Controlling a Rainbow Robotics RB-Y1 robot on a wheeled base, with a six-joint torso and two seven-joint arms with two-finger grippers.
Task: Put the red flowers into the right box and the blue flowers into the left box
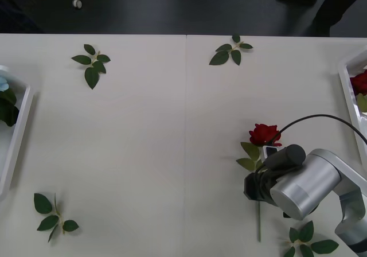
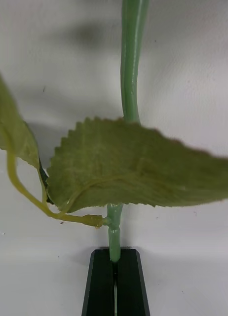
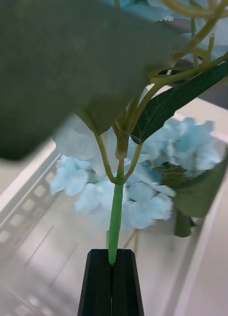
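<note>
From the front, the right gripper [image 1: 259, 183] sits at about 4 o'clock on the table [image 1: 172, 142], over the stem of a red rose [image 1: 264, 134] that still has to travel to the right box [image 1: 348, 90] at 3 o'clock. The right wrist view shows black fingers [image 2: 101, 281] clamped on that rose stem [image 2: 114, 237]; lift straight so the leaves clear. In the left wrist view, closed fingers [image 3: 99, 284] pinch a blue hydrangea's stem [image 3: 115, 222] above the left box [image 3: 30, 217]; lower before releasing.

Red rose [image 1: 264, 134] lying flat at table's 4 o'clock, bloom toward 12, stem toward 6. Second red bloom [image 1: 359, 82] inside right box [image 1: 347, 90], 3 o'clock. Blue hydrangeas [image 3: 143, 192] inside left box [image 1: 16, 136], 9 o'clock.
</note>
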